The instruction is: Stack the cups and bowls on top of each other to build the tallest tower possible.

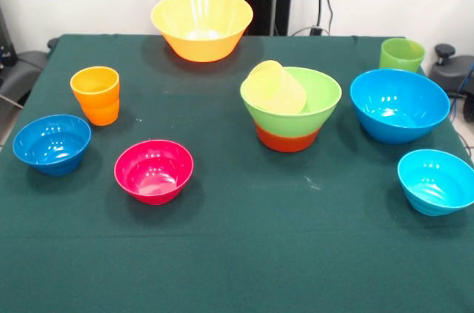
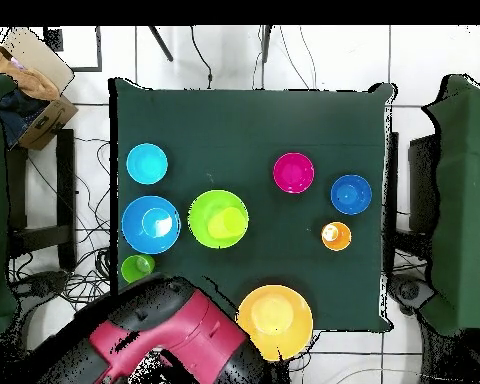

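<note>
You cannot tell the gripper's state; the orange cup (image 1: 95, 95), at the frame's left, looks light and slippery, so grip its rim

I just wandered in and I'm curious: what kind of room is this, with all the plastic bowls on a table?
Probably a robotics lab or test room. A red and black robot arm stands at a green-covered table, loose cables trail over the tiled floor, and a cardboard box sits nearby.

Orange-red bowl (image 1: 289, 138) mostly under green bowl (image 1: 296, 98)
</note>
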### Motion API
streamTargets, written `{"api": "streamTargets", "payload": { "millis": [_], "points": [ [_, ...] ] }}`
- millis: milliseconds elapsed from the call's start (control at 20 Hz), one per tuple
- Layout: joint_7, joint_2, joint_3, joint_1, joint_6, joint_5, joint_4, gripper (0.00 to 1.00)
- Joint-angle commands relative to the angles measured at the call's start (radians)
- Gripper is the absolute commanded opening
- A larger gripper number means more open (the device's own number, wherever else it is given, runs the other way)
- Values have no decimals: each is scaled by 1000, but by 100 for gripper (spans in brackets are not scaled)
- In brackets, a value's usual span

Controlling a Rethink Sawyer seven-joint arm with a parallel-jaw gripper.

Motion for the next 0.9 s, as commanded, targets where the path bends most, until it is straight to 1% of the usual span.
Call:
{"api": "streamTargets", "payload": {
  "millis": [50,100,150,350,400,550,750,900],
  "points": [
    [469,-92,-14,43,-92,-54,-48,100],
    [438,-83,-9,40,-66,-53,-48,100],
    [387,-71,7,20,-39,-59,-41,100],
    [111,-42,83,-78,81,-80,-37,100],
    [58,-38,97,-97,102,-83,-39,100],
    [-86,-33,120,-134,202,-48,-30,100],
    [-305,-31,124,-121,428,53,23,100],
    [-466,-53,153,-149,536,101,39,100]
  ]
}}
